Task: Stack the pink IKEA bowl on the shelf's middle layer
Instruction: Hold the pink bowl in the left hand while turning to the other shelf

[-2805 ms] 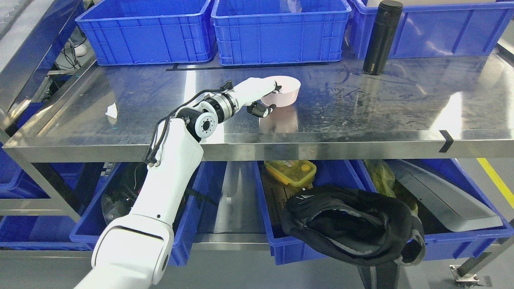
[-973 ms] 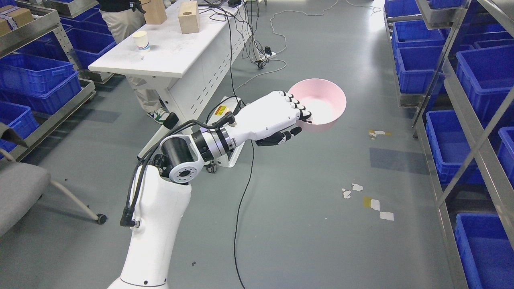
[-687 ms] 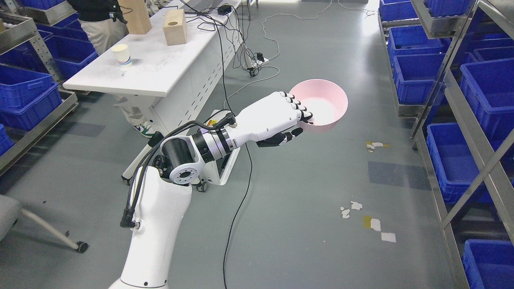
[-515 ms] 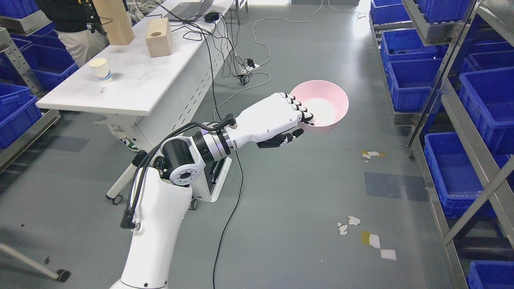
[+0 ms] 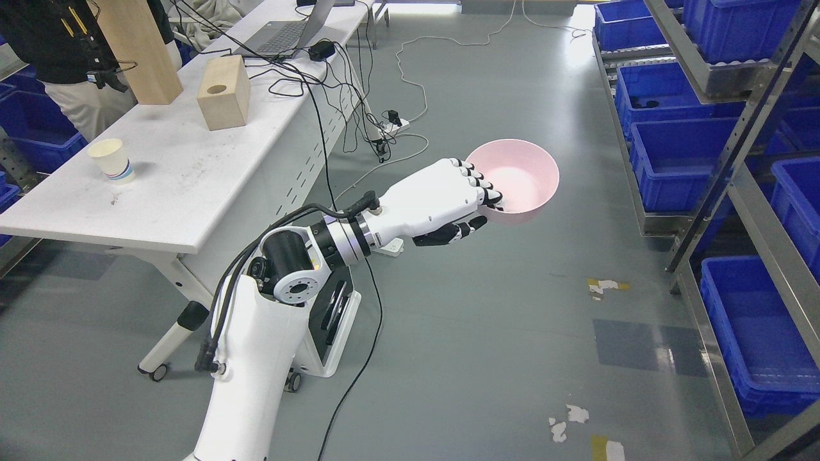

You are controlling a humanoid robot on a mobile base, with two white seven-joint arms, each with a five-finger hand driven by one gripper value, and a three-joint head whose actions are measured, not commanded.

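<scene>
A pink bowl (image 5: 522,179) hangs in the air above the grey floor, upright with its hollow facing up. My left hand (image 5: 477,206) is shut on its near rim, fingers over the edge and thumb underneath. The white left arm reaches up from the lower left. A metal shelf rack (image 5: 737,134) with blue bins runs along the right side, some way from the bowl. My right arm does not show.
A white table (image 5: 192,173) stands at left with a paper cup (image 5: 110,160), wooden blocks (image 5: 223,93), a laptop and cables. A person stands at the top left behind it. Cables trail over the floor (image 5: 480,333). Blue bins (image 5: 679,160) sit in the rack.
The whole picture has swung away from the steel shelf to the aisle and keeps shifting, so the camera is moving. The bowl, once on the steel shelf, is now carried in my left hand.
</scene>
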